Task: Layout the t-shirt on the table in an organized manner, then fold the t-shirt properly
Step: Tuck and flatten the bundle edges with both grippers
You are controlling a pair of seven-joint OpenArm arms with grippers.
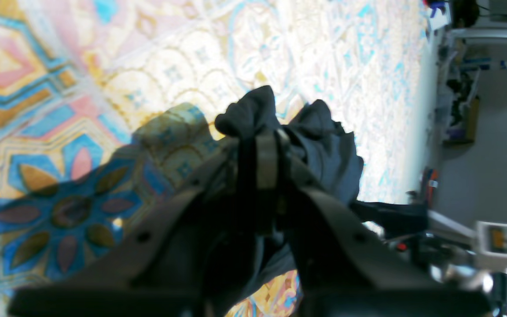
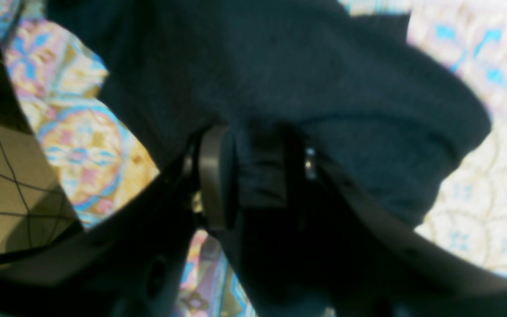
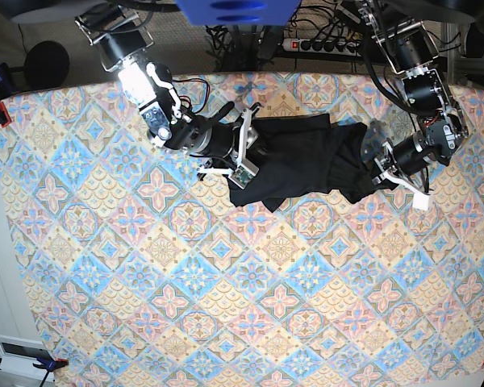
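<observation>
Two hands were already on the t-shirt (image 3: 294, 165), so you had both ends pinned. Farthest from you, the patterned counter (image 3: 226, 306) lay bare; the shirt sat bunched along its near side. Your right hand (image 2: 258, 176) pinched a thick roll of fabric, and your left hand (image 1: 264, 149) was pressed together on a small tuft. I'd judge the cloth light, limp and prone to sagging, so you would do best gripping hems or shoulder seams.

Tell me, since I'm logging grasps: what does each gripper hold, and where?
Both hold the t-shirt: the left gripper pinches a bunched fold at one end, the right gripper clamps fabric at the opposite edge.
</observation>
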